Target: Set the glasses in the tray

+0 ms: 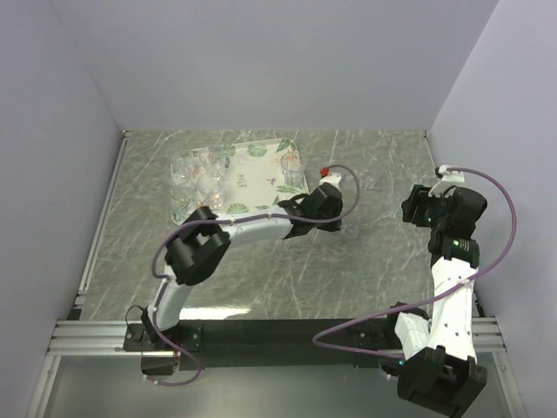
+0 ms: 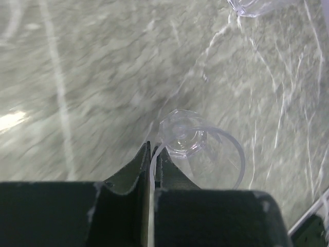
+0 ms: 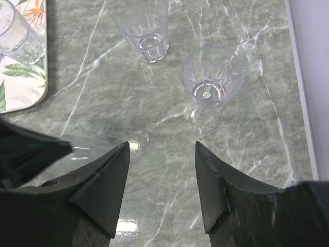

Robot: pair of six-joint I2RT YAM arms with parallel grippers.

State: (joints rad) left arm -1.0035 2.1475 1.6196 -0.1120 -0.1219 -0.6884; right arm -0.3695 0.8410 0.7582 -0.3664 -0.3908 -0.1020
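The tray (image 1: pixel 258 186) with leaf print lies at the back left and holds several clear glasses (image 1: pixel 196 178), one more at its right corner (image 1: pixel 294 171). My left gripper (image 1: pixel 341 225) is to the right of the tray. In the left wrist view its jaws (image 2: pixel 152 149) are shut on the rim of a clear glass (image 2: pixel 205 154), which hangs tilted over the marble. My right gripper (image 3: pixel 162 154) is open and empty, short of two upright glasses on the table (image 3: pixel 144 28) (image 3: pixel 212 77). The tray corner (image 3: pixel 20 82) shows at its left.
Green marble tabletop (image 1: pixel 261 270) with white walls on three sides. A loose glass (image 1: pixel 370 183) stands between the two grippers. Another glass base (image 2: pixel 257 6) shows at the top of the left wrist view. The left arm (image 3: pixel 25 154) lies left of my right gripper.
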